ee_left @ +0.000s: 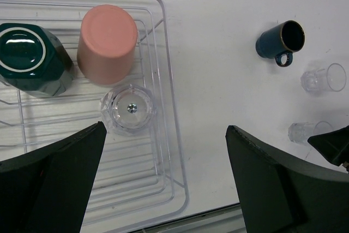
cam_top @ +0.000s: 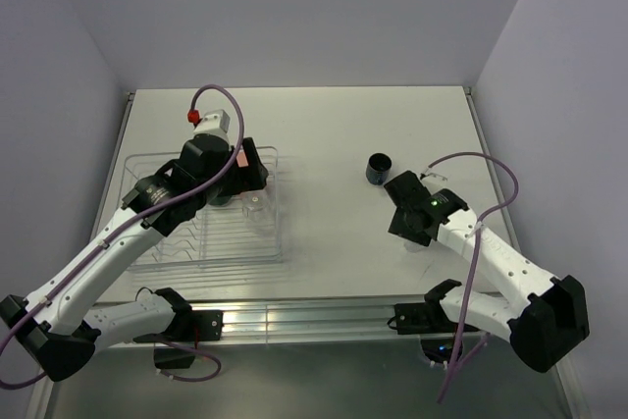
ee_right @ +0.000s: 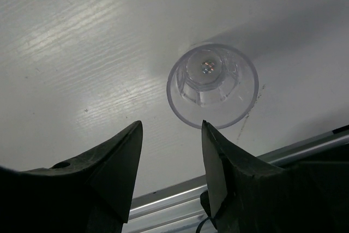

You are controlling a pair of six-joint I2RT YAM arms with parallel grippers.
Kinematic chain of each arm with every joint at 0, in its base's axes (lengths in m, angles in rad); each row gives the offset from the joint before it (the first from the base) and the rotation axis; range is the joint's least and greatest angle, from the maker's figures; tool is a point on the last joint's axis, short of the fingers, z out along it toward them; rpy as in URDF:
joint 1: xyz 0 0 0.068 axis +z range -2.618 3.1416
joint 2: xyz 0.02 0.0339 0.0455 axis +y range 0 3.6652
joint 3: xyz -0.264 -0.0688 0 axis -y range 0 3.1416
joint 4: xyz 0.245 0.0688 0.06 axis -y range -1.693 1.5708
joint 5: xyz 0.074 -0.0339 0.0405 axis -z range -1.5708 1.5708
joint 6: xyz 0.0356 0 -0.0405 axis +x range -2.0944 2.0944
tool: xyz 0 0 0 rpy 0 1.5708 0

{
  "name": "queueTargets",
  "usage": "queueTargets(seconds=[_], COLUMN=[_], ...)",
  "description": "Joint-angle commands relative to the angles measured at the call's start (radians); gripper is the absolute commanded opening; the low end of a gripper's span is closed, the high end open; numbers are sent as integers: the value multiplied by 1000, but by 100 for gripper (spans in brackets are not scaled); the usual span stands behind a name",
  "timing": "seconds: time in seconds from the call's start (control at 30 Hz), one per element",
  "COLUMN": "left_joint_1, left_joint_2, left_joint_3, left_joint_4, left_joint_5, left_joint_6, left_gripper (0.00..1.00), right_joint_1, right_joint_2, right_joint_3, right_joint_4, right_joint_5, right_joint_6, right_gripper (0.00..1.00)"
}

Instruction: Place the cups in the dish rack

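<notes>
Three cups (ee_left: 107, 42) sit in the clear ribbed dish rack (ee_left: 170, 80) beneath the wide-spread left pincer (ee_left: 166, 129), while the half-spread, empty right pincer (ee_right: 172, 125) should, I reckon, creep toward one o'clock to straddle the small clear glass (ee_right: 212, 85) on the white worktop (ee_right: 82, 53).

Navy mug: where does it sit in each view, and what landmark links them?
Top external: navy mug right of centre.
Left wrist: navy mug at upper right, above two clear glasses.
Right wrist: not in it; only one clear glass shows.
Shared landmark: the dish rack, left of the mug in the top and left wrist views.
</notes>
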Motion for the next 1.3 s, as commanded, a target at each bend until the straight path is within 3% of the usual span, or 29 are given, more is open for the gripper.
queueTargets(seconds=[0.0,0.53,0.63,0.67,0.8,1.03,1.17,1.27], left_joint_1=[-6,-5,-5,-6,-5,-5,9,46], left_joint_2=[-18,-23,-21,-21,-34,-63,-95,-127], left_joint_3=[-4,-20,-16,-14,-16,-4,13,15], left_joint_4=[42,25,8,0,-21,-34,-21,15], left_joint_5=[10,2,-5,-14,-34,-28,-11,106], left_joint_6=[22,19,22,25,28,31,58,92], left_gripper=[99,99,99,99,99,99,99,99], right_joint_1=[-4,-115,-126,-126,-129,-126,-124,-116], right_joint_2=[17,77,109,116,126,-30,-135,-131], right_joint_3=[-6,-47,-58,-61,-81,-29,88,200], right_joint_4=[40,189,227,237,273,217,217,282], right_joint_5=[64,25,10,4,-17,-77,-204,-349], right_joint_6=[36,-33,-45,-54,-63,-94,-131,-145], right_gripper=[56,51,41,28,0,0,0,0])
